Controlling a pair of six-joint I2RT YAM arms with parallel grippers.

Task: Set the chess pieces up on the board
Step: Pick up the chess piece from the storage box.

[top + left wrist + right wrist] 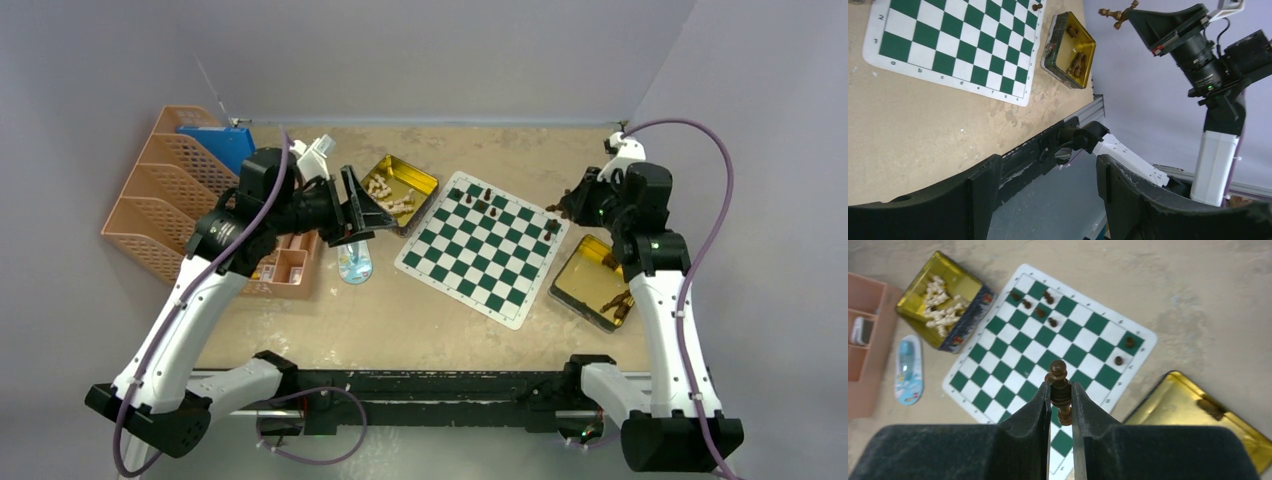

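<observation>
So the dark piece (pixel 1058 376) is pinched in the right gripper (pixel 1060 390), with the jaws drawn in narrow on its stem. The knob sticks out on one side of the fingers and the base on the other. It's held in the air over the far-right part of the board (pixel 1013 375), not set down yet.

The thin grip is what should be watched, imo. The piece is clamped only at its waist, so it can be swivelled by the slightest bump. If the base is brought down even a bit crooked, it'll likely be tipped over once it's let go.

A few dark pieces (pixel 1038 302) are already stood on the far rows, and two more (pixel 1124 351) near the right corner. Those could be knocked by the fingers if the descent is made too close to them. The mat looks thin too, so it could get dragged by a scraping fingertip and every square would be shifted.

The left gripper (pixel 1048 172) is spread wide with nothing in it, up near the tin (pixel 970 327) of pale pieces (pixel 943 312). If it's swung over the board at the same time, the arms could be crossed.

A dropped piece could also be lost back into the gold tin (pixel 1173 412) on the right.
</observation>
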